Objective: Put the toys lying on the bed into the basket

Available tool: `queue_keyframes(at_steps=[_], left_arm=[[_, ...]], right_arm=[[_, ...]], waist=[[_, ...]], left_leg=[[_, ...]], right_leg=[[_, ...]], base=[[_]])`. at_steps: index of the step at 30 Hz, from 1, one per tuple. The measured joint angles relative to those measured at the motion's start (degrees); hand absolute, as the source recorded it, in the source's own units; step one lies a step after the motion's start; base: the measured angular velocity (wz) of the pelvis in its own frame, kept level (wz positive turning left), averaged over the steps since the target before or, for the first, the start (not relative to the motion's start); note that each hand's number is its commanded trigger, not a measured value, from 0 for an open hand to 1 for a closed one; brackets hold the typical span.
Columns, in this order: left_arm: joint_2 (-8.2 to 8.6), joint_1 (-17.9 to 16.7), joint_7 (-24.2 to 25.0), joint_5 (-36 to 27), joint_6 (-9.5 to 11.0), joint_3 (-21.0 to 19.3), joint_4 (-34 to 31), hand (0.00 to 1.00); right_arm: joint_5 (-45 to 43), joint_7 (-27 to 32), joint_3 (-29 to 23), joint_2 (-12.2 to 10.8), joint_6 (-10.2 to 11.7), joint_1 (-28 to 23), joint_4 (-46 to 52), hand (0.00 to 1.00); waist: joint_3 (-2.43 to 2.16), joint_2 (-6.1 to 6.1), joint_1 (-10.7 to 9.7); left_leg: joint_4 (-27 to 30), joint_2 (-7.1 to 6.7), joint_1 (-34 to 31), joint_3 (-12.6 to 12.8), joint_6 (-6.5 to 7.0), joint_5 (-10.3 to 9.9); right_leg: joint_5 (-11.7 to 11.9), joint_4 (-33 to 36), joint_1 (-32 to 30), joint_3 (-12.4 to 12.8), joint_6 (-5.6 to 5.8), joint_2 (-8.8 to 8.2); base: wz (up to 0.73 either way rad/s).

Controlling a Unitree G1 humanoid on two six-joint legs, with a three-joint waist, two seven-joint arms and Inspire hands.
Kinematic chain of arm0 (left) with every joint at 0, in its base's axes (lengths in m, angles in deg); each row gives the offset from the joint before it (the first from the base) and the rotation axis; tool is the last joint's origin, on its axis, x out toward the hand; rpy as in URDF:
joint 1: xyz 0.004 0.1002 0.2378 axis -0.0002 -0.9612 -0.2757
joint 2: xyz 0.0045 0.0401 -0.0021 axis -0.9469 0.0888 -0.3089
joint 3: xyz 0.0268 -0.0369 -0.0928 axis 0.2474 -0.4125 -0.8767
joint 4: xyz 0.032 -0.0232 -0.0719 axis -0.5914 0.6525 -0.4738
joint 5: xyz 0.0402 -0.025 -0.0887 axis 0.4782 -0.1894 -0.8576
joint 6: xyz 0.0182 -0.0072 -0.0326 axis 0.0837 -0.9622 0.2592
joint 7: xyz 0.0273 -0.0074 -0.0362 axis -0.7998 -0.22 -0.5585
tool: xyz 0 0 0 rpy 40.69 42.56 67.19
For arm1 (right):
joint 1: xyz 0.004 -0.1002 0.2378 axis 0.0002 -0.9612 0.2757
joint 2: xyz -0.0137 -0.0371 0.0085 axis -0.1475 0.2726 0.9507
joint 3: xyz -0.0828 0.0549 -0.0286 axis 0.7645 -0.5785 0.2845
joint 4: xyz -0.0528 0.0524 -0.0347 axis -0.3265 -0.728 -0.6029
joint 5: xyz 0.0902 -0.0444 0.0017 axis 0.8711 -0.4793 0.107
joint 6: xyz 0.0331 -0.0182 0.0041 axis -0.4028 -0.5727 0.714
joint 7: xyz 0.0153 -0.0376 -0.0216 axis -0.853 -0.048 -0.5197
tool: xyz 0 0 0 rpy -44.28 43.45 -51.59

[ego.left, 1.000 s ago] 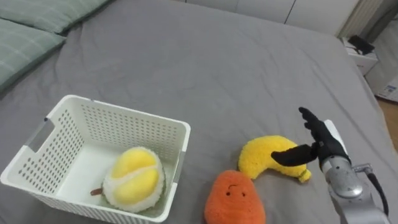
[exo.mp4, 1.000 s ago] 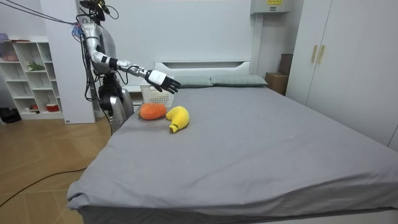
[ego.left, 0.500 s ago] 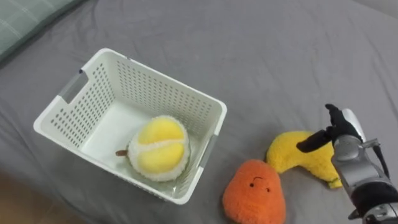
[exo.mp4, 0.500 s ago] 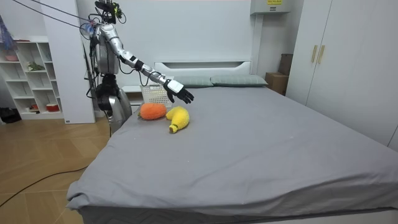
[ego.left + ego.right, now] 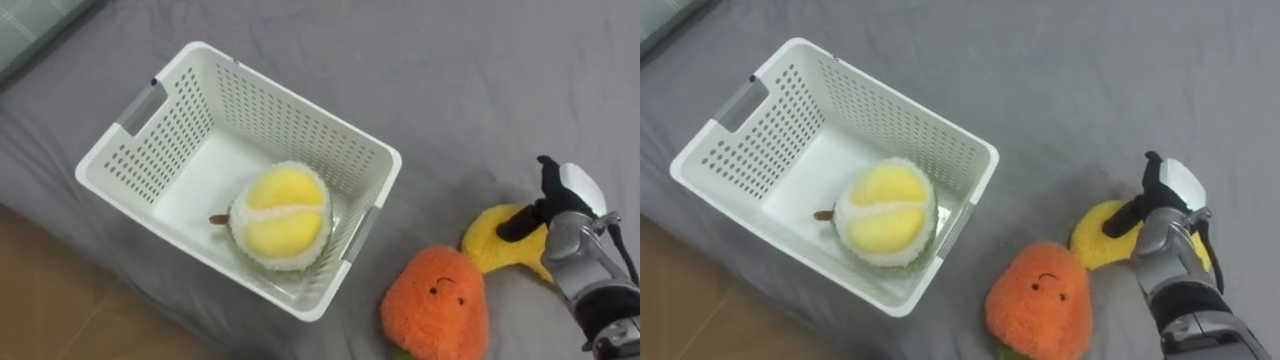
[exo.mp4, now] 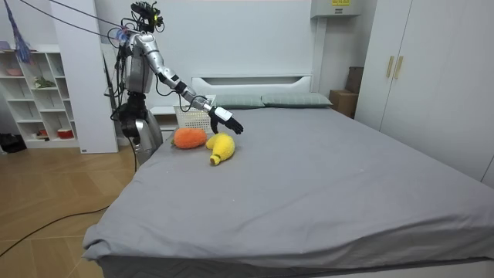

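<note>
Three plush toys: round durian point(image 5: 278, 215) in one perforated white basket point(image 5: 270, 115), fuzzy orange plush point(image 5: 435, 305), curved banana point(image 5: 485, 250) under my right robot hand point(image 5: 562, 215); it is open and holds nothing.

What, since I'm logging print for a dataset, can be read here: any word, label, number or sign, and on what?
Nothing can be read.
Too small to read: the yellow sign high on the white cabinet, room view.
No print visible: the white basket, the round plush inside it, the orange plush, the yellow plush.
</note>
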Motion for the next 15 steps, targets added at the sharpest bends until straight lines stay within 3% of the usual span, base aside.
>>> queue_keyframes(at_steps=[2, 5, 6, 7, 9, 11, 15], left_arm=[[-0.3, 0.06, 0.1, -1.85, -0.08, 0.23, 0.15, 0.0], [-0.29, 0.16, 0.64, -1.93, -0.58, 1.63, -0.35, 0.0], [-0.3, 0.18, 0.74, -1.94, -0.68, 1.68, -0.4, 0.0], [-0.37, 0.23, 0.83, -1.94, -0.82, 2.22, -0.75, 0.0], [-0.34, 0.58, 1.24, -1.95, -1.47, 2.85, -1.07, 0.0], [-0.38, 1.73, 1.28, -1.98, -2.34, 3.9, -0.62, 0.0], [-0.4, 2.96, 1.44, -2.02, -2.33, 7.05, -0.27, 0.0]], right_arm=[[-2.13, -1.58, 2.68, 0.27, -0.17, 1.99, -2.67, 0.0], [-3.46, -4.8, 7.62, 1.72, -1.04, 2.32, -4.37, 0.18], [-4.24, -5.54, 8.61, 2.01, -1.39, 2.3, -4.68, 0.45], [-4.76, -6.73, 10.29, 2.56, -2.17, 2.28, -5.21, 0.53], [-6.74, -8.36, 12.3, 3.46, -3.01, 2.28, -5.48, 0.98], [-9.59, -10.26, 15.37, 4.77, -3.81, 1.56, -5.23, 1.0], [-12.95, -11.62, 18.65, 5.83, -4.88, 0.48, -5.1, 1.0]], waist=[[0.2, 0.31, 0.16], [0.44, 0.78, 1.42], [0.43, 0.81, 1.73], [0.42, 0.94, 2.3], [0.37, 1.01, 3.41], [0.33, 1.03, 5.04], [0.31, 1.01, 6.24]], left_leg=[[-0.07, -0.06, -0.82, -0.24, 0.04, 0.08], [-0.08, -0.26, -1.16, -0.92, 0.06, 0.25], [-0.07, -0.34, -1.26, -1.14, 0.04, 0.26], [-0.07, -0.43, -1.43, -1.51, 0.0, 0.32], [-0.08, -0.45, -1.57, -1.53, 0.01, 0.33], [-0.09, -0.48, -1.5, -1.77, 0.02, 0.34], [0.03, -0.62, -1.38, -2.32, 0.02, 0.36]], right_leg=[[0.01, 0.17, -0.8, -0.32, -0.01, -0.11], [0.01, 0.05, -0.83, -1.35, -0.02, -0.1], [0.01, -0.05, -0.82, -1.48, -0.02, -0.1], [0.01, -0.07, -0.89, -1.71, -0.02, -0.1], [0.01, -0.08, -1.05, -1.69, -0.02, -0.11], [0.01, -0.08, -0.92, -1.76, -0.02, -0.12], [0.01, -0.08, -0.55, -1.8, -0.02, -0.11]], base=[[0.07], [0.13], [0.14], [0.1], [0.04], [0.05], [0.09]])
